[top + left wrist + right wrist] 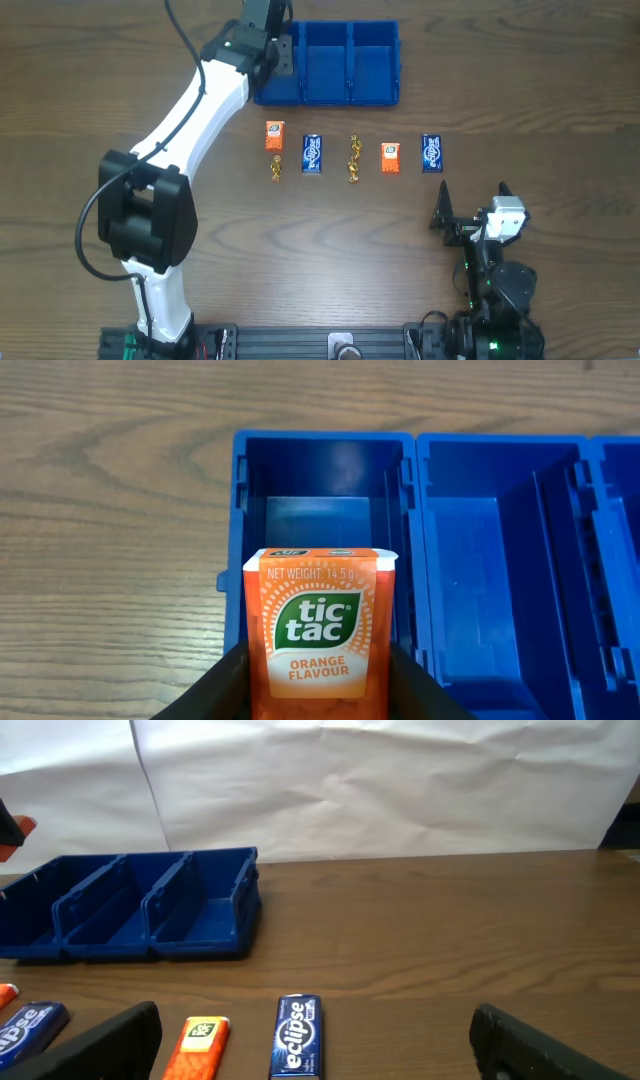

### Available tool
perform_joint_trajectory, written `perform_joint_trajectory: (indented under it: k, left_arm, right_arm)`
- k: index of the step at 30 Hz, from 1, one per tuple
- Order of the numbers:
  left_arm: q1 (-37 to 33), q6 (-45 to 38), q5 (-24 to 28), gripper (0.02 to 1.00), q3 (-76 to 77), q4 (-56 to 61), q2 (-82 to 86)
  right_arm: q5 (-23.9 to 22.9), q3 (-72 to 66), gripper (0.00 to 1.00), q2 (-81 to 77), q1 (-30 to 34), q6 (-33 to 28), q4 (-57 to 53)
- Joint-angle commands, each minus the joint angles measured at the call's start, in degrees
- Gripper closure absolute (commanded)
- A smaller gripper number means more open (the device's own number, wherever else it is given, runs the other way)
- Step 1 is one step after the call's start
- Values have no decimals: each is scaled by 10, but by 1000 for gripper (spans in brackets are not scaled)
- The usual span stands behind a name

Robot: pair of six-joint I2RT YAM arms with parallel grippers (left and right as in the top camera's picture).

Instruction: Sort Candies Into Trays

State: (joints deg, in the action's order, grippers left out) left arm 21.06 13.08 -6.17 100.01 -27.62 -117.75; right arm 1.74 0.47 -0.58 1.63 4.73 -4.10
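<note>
**A:** Where was the orange candy box (pixel 320 635)?

**B:** In the left tool (pixel 320 700). Its two fingers were pressed against the box's sides, gripping it upright. The box hung at the blue tray (pixel 415 480), over the inside of the end compartment on the left arm's side. I couldn't tell whether it touched the tray.

**A:** And the tray itself?

**B:** It had three compartments side by side and sat on the wooden tabletop (pixel 560 80).

**A:** What about the other candies?

**B:** Six lay in a loose row on the tabletop, on the side of the tray that faced the arm bases, apart from the tray. A second orange box (pixel 274 135) lay opposite the tray's left end compartment, with a gold candy (pixel 276 170) just beyond it, farther from the tray. Next along the row came a blue pack (pixel 312 153), then a second gold candy (pixel 354 158) opposite the tray's middle. A third orange box (pixel 390 158) lay opposite the tray's right end. A second blue pack (pixel 432 153) lay just past that end.

**A:** And the right tool (pixel 472 198)?

**B:** It was farther from the tray than the row, out beyond the tray's right end. Its jaws were spread wide, with nothing between them. The second blue pack was the candy nearest to it.
</note>
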Motion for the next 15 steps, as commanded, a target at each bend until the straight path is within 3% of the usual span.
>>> perform_joint_trajectory:
  k: [1,15]
  left_arm:
    - [-1,-2,-4,726,5,-2,0]
    - [0,-2,-4,722,5,6,-30]
  right_arm:
    - [1,0,1,4,-3,-7,-5]
    - [0,0,3,4,-3,-7,-5]
